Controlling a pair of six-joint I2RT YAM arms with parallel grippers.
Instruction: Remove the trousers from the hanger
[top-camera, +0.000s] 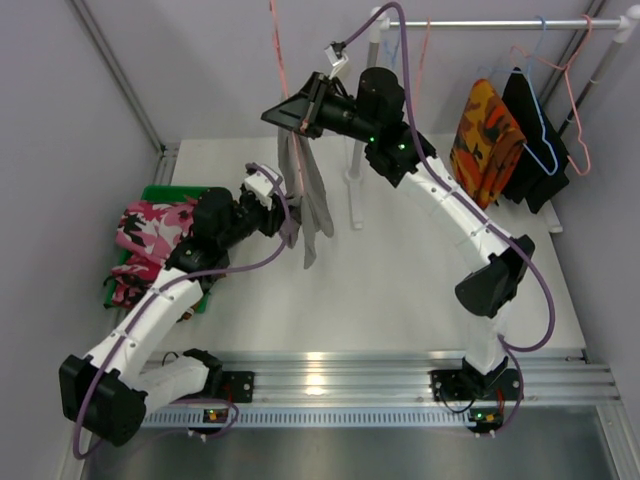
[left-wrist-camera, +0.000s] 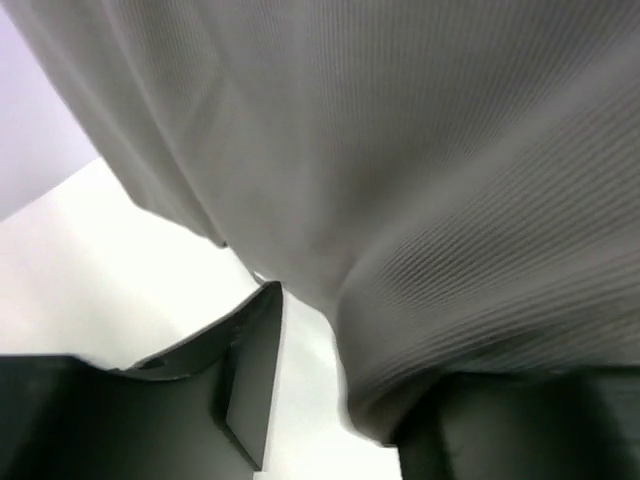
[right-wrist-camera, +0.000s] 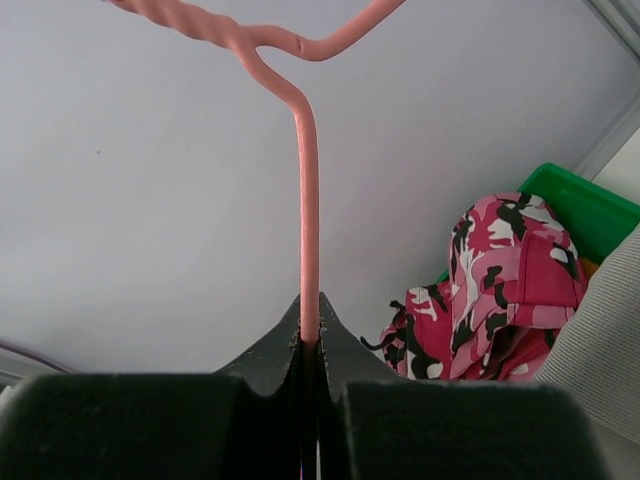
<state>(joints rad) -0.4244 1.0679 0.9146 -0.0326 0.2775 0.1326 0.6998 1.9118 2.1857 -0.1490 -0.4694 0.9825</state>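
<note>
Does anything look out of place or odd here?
The pink hanger carrying the grey trousers is off the rail: the right gripper pinches it in mid-air above the table, trousers dangling beside the left gripper.

A robot lab booth — plain walls (top-camera: 200, 60), aluminium rail (top-camera: 400, 375), white table (top-camera: 400, 290).

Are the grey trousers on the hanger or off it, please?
On: grey trousers hang from the hanger the right gripper holds.

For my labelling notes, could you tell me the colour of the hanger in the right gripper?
Pink; the thin wire hanger shows best in the right wrist view.
</note>
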